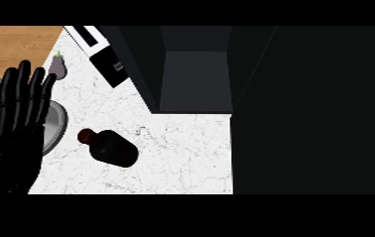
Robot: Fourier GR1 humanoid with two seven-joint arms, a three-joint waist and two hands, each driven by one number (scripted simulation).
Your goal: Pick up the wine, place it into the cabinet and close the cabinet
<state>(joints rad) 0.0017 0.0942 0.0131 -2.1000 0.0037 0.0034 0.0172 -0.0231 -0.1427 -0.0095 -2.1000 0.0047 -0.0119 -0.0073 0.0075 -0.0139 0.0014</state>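
The wine bottle (111,146) is dark with a reddish cap and lies on its side on the white marble counter (176,156), cap pointing up-left. Behind it stands the dark cabinet (194,82), its inside open toward me, with the door (304,112) swung out along the right as a large black panel. My left hand (22,112) shows at the left edge, open with fingers up, resting a short way left of the bottle and apart from it. My right hand shows nowhere.
A grey plate (55,127) lies at the left, partly behind my left hand. An eggplant (58,66) lies near the back left. A black and white appliance (102,52) stands by the cabinet's left side. Wooden floor (29,40) lies past the counter's edge.
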